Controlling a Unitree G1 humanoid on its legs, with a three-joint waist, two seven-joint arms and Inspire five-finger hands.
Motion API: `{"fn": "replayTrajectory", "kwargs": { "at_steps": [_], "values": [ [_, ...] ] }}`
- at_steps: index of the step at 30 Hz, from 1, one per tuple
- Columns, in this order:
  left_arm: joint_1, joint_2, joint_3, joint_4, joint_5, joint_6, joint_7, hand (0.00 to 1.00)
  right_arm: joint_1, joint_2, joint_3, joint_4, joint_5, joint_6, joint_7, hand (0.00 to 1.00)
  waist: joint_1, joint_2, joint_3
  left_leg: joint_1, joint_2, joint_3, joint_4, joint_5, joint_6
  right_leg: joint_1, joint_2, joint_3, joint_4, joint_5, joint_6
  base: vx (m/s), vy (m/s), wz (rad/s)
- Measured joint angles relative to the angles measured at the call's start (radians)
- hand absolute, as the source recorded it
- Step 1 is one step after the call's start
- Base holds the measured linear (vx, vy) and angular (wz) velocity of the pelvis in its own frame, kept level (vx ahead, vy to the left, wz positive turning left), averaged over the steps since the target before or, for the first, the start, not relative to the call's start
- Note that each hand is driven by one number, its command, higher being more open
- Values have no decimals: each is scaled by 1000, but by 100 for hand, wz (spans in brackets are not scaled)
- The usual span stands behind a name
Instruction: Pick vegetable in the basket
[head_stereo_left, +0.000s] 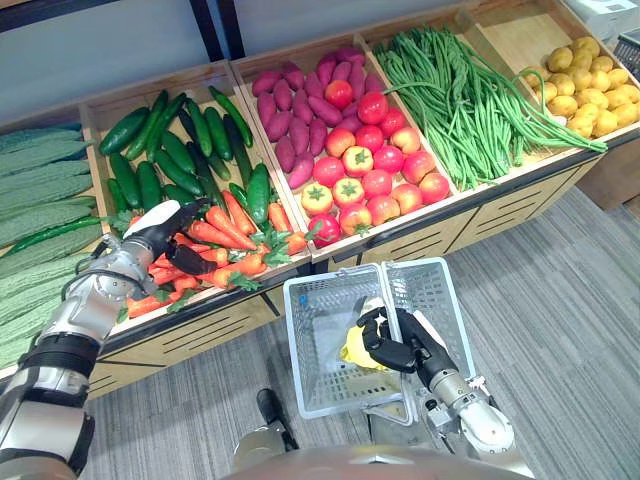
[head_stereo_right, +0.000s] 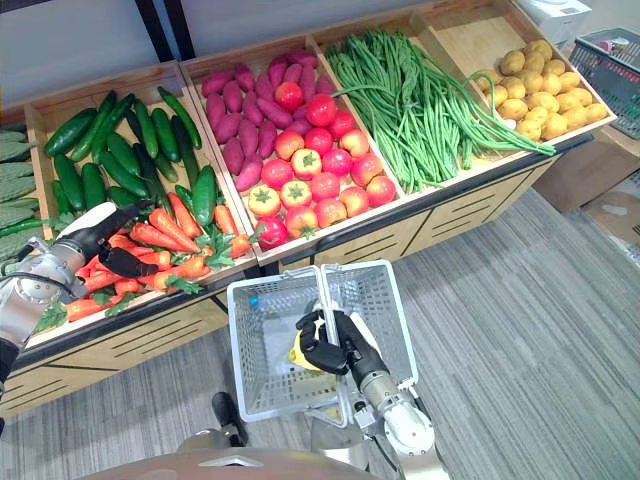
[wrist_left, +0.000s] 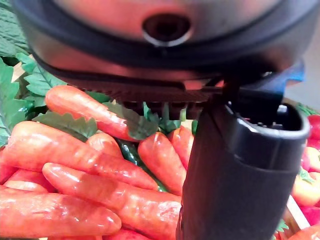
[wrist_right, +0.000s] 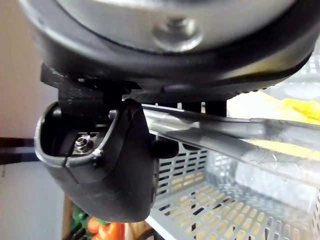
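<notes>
Carrots (head_stereo_left: 215, 235) are still all in the crate (head_stereo_left: 180, 85), piled at its near end in front of the cucumbers (head_stereo_left: 150, 160). None is picked.

Our left hand (head_stereo_left: 160, 232) is low over the pile with fingers relaxed and spread. The thumb (wrist_left: 240, 170) stands clear and nothing is in its grasp. We can't tell if a finger touches a carrot.

Our right hand (head_stereo_left: 395, 340) is clenched round the handle (wrist_right: 210, 132), holding the basket (head_stereo_left: 330, 275) below the shelf front, off to the right of the carrots. A yellow item (head_stereo_left: 355, 350) already lies inside.

We read the step as pre-grasp. Next we need to pick one top carrot, close fingers and thumb across it, lift it clear of the leafy tops, then swing it right and drop it in the basket. The carrots look smooth, so we'd expect them to roll.
</notes>
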Motion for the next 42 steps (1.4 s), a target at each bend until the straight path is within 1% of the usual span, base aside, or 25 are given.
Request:
{"fn": "replayTrajectory", "kwargs": {
  "at_steps": [7, 10, 19, 29, 35, 42],
  "values": [
    [2, 11, -18, -7, 13, -1, -7, 100, 0, 0, 2, 0, 0, -1, 1, 0, -1, 5, 8, 0, 0, -7, 0, 0, 0, 9, -1, -7, -8, 1, 1, 11, -5, 3],
    [16, 19, -20, -38, 18, -4, -8, 100, -1, 0, 4, 0, 0, -6, 2, 0, 1, 9, 20, 0, 1, -8, 0, 0, 0, 10, -1, -9, -8, 1, 1, 0, 0, 0],
    [16, 21, -20, -38, 53, -5, -8, 100, -1, 0, 5, 0, 0, -6, 2, 0, 0, 10, 23, 0, 1, -8, 0, 0, 0, 10, -1, -11, -7, 1, 1, 0, 0, 0],
    [12, 86, -20, -37, 57, -5, -4, 100, 0, 0, 8, 1, 0, -7, 2, 0, 2, 13, 28, 0, 1, -10, 0, -1, -1, 9, -1, -14, -6, 0, 0, 0, 0, 0],
    [-47, 97, -20, -26, 57, -2, 6, 100, 6, 1, 9, 1, 0, -7, 2, 0, 20, 13, 28, -1, -1, -16, 0, 0, 0, 9, -3, -17, -1, -1, 0, 0, 0, 1],
    [-66, 97, -20, -16, 57, -1, 17, 100, 6, 2, 10, 1, 0, -7, 3, 0, 22, 13, 28, -5, -11, -31, 0, 3, 2, 10, -9, -35, 11, -7, -1, -1, -3, 6]
  ]
}}
